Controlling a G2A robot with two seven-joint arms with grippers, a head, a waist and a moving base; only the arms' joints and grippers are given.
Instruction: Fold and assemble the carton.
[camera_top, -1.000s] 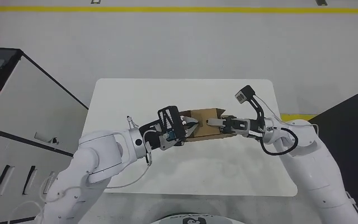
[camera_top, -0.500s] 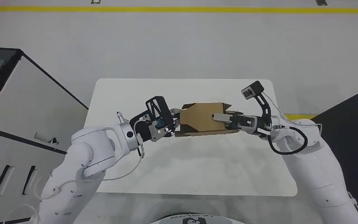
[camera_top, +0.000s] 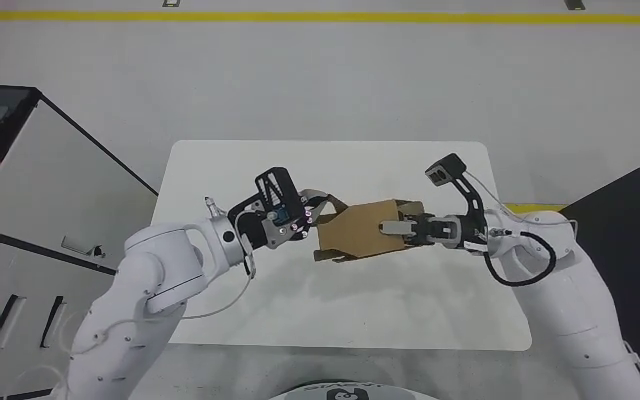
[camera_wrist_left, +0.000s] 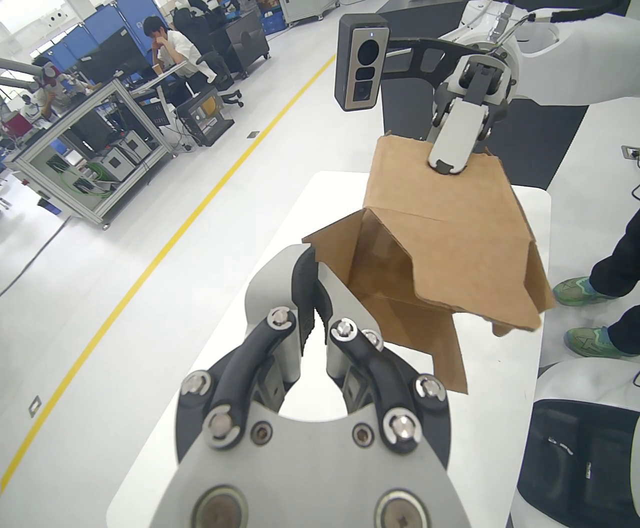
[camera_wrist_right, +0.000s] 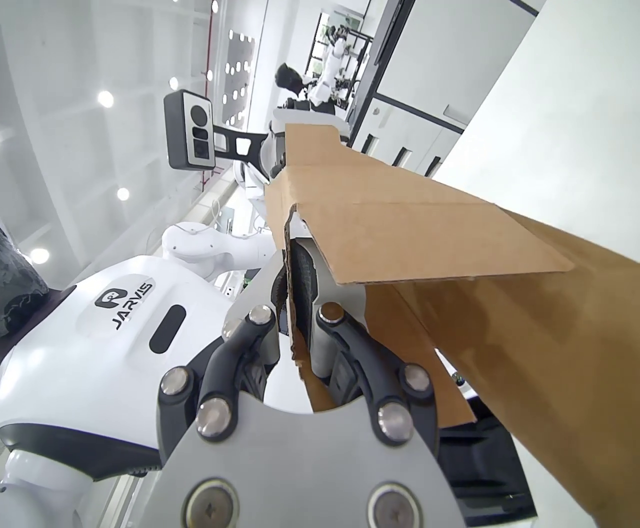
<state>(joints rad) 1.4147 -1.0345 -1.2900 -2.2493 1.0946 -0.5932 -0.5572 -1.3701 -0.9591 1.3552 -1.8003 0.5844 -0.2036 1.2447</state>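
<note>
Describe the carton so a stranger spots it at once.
Find the white table, then its middle, between the two arms. The carton is held there, one end in the right gripper. It is the only brown thing, half-open with loose flaps.

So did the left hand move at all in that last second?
Yes. In the top view the left hand, closed and empty, has pulled back toward the table's left edge and slightly toward its far edge.
</note>
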